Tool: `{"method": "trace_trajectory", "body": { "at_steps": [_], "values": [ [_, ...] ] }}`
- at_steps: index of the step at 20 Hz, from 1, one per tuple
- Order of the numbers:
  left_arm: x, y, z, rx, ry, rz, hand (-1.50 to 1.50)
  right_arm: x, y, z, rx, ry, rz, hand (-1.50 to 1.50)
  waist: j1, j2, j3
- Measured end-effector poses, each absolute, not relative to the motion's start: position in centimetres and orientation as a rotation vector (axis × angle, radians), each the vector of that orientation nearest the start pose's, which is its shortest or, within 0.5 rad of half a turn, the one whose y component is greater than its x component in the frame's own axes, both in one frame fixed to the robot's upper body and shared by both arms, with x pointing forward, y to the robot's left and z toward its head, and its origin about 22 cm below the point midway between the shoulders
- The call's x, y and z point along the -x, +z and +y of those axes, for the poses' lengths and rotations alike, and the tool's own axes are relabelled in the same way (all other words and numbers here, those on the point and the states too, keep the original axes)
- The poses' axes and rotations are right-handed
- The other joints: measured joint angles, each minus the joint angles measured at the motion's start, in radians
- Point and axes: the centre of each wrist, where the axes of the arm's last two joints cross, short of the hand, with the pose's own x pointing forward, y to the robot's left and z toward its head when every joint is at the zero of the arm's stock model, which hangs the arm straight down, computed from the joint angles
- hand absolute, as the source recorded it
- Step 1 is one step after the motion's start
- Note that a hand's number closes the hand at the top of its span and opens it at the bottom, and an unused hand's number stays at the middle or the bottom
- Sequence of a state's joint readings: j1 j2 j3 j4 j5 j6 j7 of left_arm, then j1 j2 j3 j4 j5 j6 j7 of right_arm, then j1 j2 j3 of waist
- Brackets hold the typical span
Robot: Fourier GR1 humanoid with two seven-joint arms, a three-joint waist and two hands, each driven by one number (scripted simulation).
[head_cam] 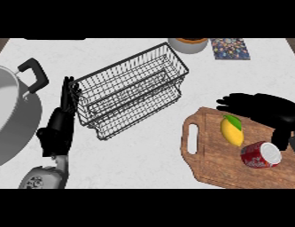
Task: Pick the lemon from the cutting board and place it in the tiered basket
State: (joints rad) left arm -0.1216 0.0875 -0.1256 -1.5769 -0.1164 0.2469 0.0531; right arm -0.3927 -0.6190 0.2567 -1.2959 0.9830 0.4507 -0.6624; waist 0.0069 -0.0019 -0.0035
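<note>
Right now the lemon is lying on the cutting board at the lower right of the frame, its long axis running from upper left to lower right, one tip pointing up toward the board's top edge. The right hand is hovering just above and to the right of it, fingers curling loosely leftward over the board's upper edge, closing on nothing; the lemon is sitting just below those fingertips, apart from them as far as I can judge. A red can is standing upright just below and right of the lemon, so the closing fingers are likely needing to come in from above and clear of it.

The left hand is resting at the left of the frame, fingers straight and pointing up, beside the tiered basket, well apart from the lemon. The right hand is plainly the nearer one.

The wire basket is standing in the upper middle, holding nothing visible. A large pot is sitting at the far left.
</note>
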Motion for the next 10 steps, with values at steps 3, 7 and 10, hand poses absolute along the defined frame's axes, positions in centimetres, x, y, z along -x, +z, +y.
{"method": "trace_trajectory", "body": {
  "at_steps": [3,7,10],
  "values": [
    [-26.6,3.1,20.8,-0.217,-0.09,-1.659,0.0,-33.0,7.8,-30.3,0.316,1.949,-1.357,-1.5,-0.001,-0.001,-0.001],
    [-26.8,3.1,20.9,-0.206,-0.093,-1.659,0.0,-33.5,7.1,-30.6,0.306,1.944,-1.356,-1.5,-0.001,-0.002,-0.004],
    [-27.0,3.5,21.0,-0.208,-0.091,-1.651,0.0,-33.3,6.4,-30.3,0.289,1.935,-1.356,-1.5,-0.003,-0.002,-0.005]
  ]
}}
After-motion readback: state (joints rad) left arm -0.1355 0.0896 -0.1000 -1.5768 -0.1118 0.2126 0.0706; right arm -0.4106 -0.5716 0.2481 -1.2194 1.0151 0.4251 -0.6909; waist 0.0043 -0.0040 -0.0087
